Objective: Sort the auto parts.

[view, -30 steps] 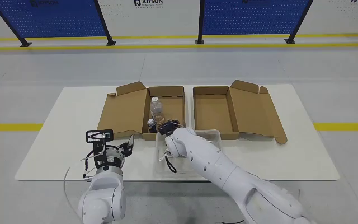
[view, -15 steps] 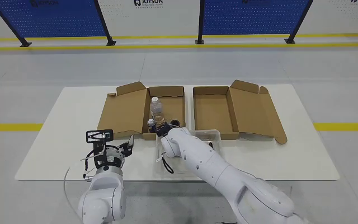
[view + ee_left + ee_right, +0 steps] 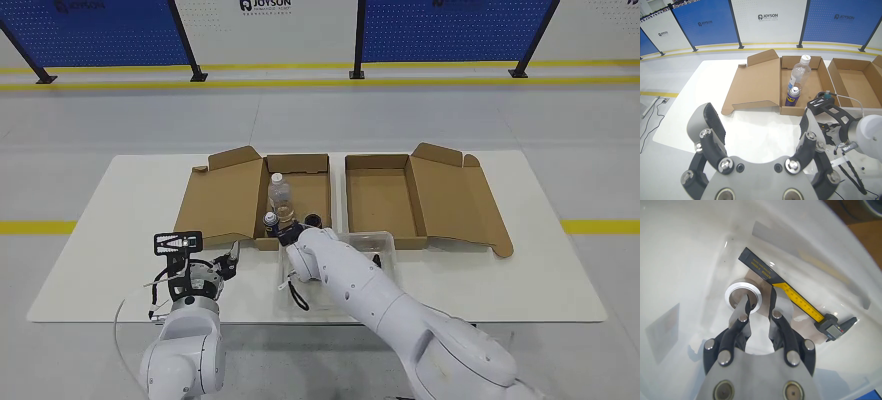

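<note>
While the right hand (image 3: 760, 294) is hanging inside the clear plastic bin (image 3: 687, 256), its ribbed fingers are standing apart. One is sitting in the bore of the bright metal ring (image 3: 742, 281); the other is just outside its wall, with a gap showing. The ring is lying flat on the bin floor beside a black-and-yellow caliper (image 3: 797, 298). The left hand (image 3: 756, 111) is hovering wide open over the white tabletop (image 3: 753, 128). A clear bottle (image 3: 799, 73) and a blue spray can (image 3: 792, 98) are standing upright in the left cardboard box (image 3: 757, 85).
</note>
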You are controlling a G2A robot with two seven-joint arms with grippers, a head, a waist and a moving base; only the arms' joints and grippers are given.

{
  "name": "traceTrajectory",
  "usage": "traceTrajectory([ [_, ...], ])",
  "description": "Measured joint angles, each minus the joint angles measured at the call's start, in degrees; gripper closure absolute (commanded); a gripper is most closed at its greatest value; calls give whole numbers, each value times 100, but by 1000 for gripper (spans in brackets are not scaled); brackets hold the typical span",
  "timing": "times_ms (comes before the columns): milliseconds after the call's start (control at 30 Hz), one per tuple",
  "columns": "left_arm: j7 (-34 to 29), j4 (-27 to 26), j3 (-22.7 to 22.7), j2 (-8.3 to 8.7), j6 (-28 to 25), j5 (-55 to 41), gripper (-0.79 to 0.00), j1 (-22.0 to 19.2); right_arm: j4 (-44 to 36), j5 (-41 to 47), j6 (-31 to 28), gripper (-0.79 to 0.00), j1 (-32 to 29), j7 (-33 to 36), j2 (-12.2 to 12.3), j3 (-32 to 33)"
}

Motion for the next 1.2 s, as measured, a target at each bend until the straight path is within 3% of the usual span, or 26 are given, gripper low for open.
traceTrajectory([
  [67,0,0,0,0,0,0,-785,0,90,25,-52,-129,19,-19,-23,32],
  [133,0,0,0,0,0,0,-785,0,145,46,-80,0,46,-19,-38,65],
  [433,0,0,0,0,0,0,-785,0,111,55,-62,0,143,-18,-34,263],
  [700,0,0,0,0,0,0,-785,0,-554,-8,129,0,54,63,207,672],
  [933,0,0,0,0,0,0,-785,0,-2067,-331,385,0,-582,343,718,1409],
  [1200,0,0,0,0,0,0,-785,0,-4950,-463,250,0,-2316,771,1430,3112],
])
